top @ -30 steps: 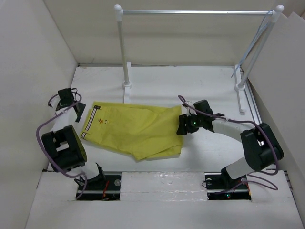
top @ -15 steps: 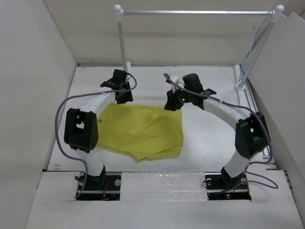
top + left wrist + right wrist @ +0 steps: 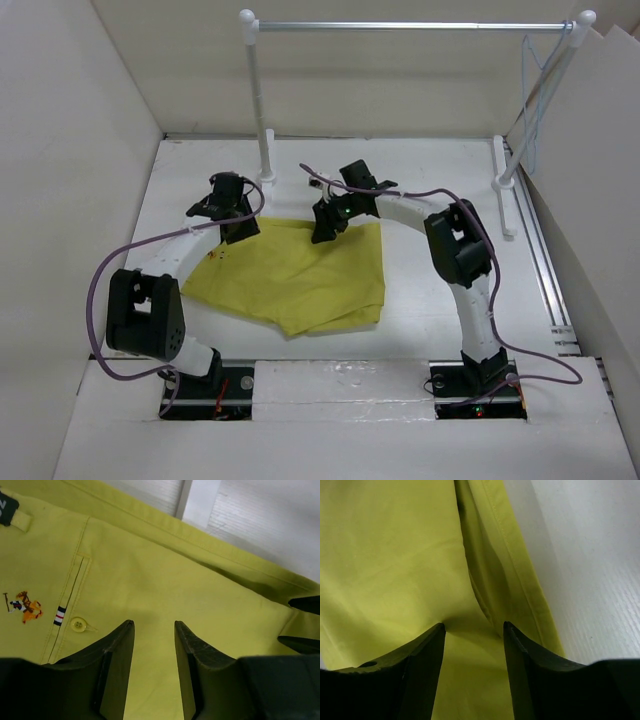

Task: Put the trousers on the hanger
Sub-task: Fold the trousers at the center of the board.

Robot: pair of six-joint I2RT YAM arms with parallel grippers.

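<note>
The mustard-yellow trousers [image 3: 300, 280] lie folded flat on the white table. My left gripper [image 3: 238, 230] is over their far left part, near the back pocket with its button [image 3: 77, 624]. Its fingers [image 3: 117, 650] stand open just above the fabric [image 3: 150, 565], with nothing pinched. My right gripper [image 3: 322, 230] is down at the far edge of the trousers, also open. One fingertip [image 3: 437, 630] presses a pucker into the cloth [image 3: 395, 555]. The thin pale hanger [image 3: 526, 100] hangs at the right end of the rail, far from both grippers.
The clothes rail has a metal bar [image 3: 410, 25] across the back on two white posts [image 3: 257, 100]. The left post's foot [image 3: 200, 500] lies just beyond the trousers. Beige walls close in left, right and back.
Both grippers have come from the trousers' two ends to their far edge, then moved left along it. The right jaws are now closing. The trousers have not moved.
</note>
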